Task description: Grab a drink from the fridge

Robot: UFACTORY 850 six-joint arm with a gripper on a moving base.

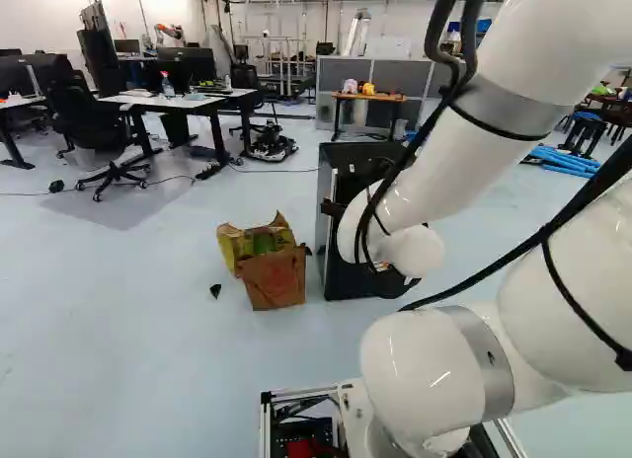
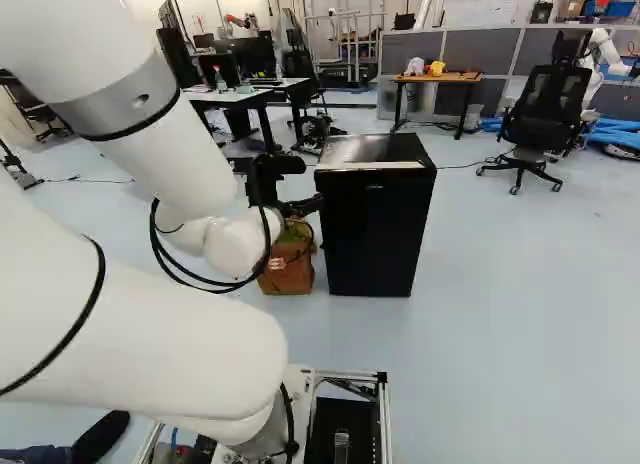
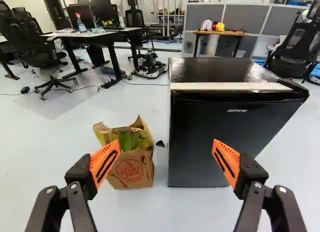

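Black and closed, the fridge is being seen ahead of the jaws, with a brown paper bag beside it on the pale floor. The jaws are being held wide apart, with nothing gripped. The drink is being hidden from view, presumably inside, behind the shut door. A firm pull at a free door edge is probably being called for, against a stiff seal. Any chilled drink is likely being made slippery by damp; around its middle, a snug, gentle hold is being advised.
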